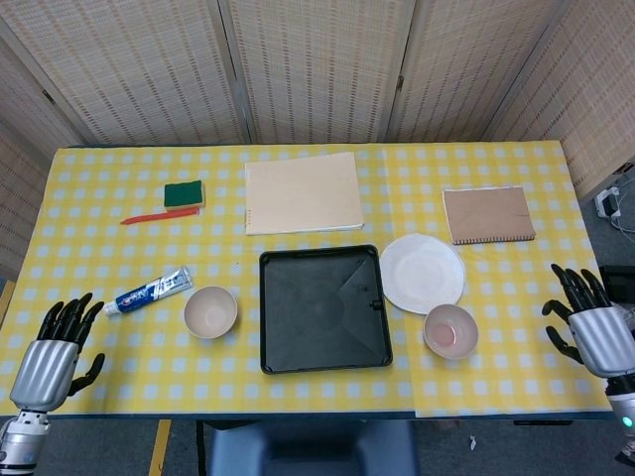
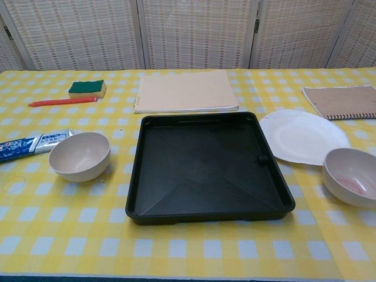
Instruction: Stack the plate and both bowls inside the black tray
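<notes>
The black tray (image 1: 324, 308) (image 2: 205, 167) lies empty at the table's front middle. A white plate (image 1: 422, 273) (image 2: 302, 136) rests just right of it. One beige bowl (image 1: 210, 311) (image 2: 80, 155) stands left of the tray, another bowl (image 1: 450, 330) (image 2: 351, 176) with a pinkish inside sits front right, below the plate. My left hand (image 1: 52, 352) hovers at the front left corner, fingers spread, holding nothing. My right hand (image 1: 592, 324) is at the right table edge, fingers spread and empty. Neither hand appears in the chest view.
A toothpaste tube (image 1: 149, 291) lies left of the left bowl. A green sponge (image 1: 184, 192) and a red pen (image 1: 157, 216) sit at the back left. A cream notebook (image 1: 303, 192) lies behind the tray, a brown spiral notebook (image 1: 488, 214) at the back right.
</notes>
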Controlling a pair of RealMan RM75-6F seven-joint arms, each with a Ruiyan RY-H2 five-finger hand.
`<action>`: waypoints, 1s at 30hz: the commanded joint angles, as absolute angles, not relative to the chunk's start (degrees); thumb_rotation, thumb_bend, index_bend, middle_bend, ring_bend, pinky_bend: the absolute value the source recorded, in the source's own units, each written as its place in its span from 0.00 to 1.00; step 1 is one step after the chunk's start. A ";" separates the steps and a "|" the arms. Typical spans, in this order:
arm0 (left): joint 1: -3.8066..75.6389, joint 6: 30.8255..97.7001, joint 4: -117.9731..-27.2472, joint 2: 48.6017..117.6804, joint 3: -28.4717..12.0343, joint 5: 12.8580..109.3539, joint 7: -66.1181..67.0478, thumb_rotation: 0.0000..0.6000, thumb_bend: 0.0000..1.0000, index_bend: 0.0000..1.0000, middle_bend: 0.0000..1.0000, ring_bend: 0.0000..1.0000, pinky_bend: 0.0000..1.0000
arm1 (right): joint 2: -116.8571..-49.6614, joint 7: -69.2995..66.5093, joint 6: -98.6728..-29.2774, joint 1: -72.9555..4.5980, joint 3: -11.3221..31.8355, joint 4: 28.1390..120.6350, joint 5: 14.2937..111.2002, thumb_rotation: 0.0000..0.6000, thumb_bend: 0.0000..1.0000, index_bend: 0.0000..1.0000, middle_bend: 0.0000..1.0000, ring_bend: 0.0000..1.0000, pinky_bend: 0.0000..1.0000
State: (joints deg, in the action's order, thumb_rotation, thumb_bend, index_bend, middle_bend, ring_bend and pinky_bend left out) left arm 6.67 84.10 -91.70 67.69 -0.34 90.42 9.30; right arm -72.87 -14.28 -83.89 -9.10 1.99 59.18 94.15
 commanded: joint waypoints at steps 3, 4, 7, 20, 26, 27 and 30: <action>7.02 83.46 -91.72 67.64 -0.66 89.38 9.28 1.00 0.44 0.03 0.01 0.00 0.04 | -81.20 -21.19 -80.80 -13.30 2.08 46.55 94.43 1.00 0.39 0.49 0.03 0.01 0.00; 7.03 83.44 -91.67 67.65 -0.73 89.21 9.24 1.00 0.44 0.03 0.01 0.00 0.03 | -82.23 -21.56 -80.62 -13.69 1.96 44.86 94.57 1.00 0.39 0.49 0.03 0.01 0.00; 7.12 83.10 -91.60 67.65 -0.91 88.55 9.10 1.00 0.44 0.03 0.01 0.00 0.03 | -85.08 -23.09 -79.07 -14.89 1.50 39.88 94.60 1.00 0.39 0.49 0.03 0.01 0.00; 7.65 81.86 -91.65 68.17 -1.39 86.65 9.62 1.00 0.44 0.03 0.01 0.00 0.00 | -95.53 -30.14 -70.53 -20.79 -0.20 23.30 94.21 1.00 0.39 0.49 0.03 0.02 0.00; 7.68 81.66 -91.66 68.44 -1.58 85.83 10.17 1.00 0.44 0.03 0.01 0.00 0.00 | -99.03 -32.04 -68.04 -22.86 -0.84 18.97 94.13 1.00 0.39 0.49 0.03 0.02 0.00; 7.75 81.46 -91.67 68.43 -1.67 85.53 10.20 1.00 0.44 0.03 0.01 0.00 0.00 | -99.64 -32.25 -67.63 -23.16 -0.95 18.32 94.09 1.00 0.39 0.49 0.03 0.02 0.00; 7.85 81.76 -91.64 68.40 -1.87 85.75 9.56 1.00 0.43 0.02 0.01 0.00 0.00 | -100.71 -33.30 -66.60 -23.79 -1.06 17.55 93.84 1.00 0.39 0.49 0.03 0.02 0.00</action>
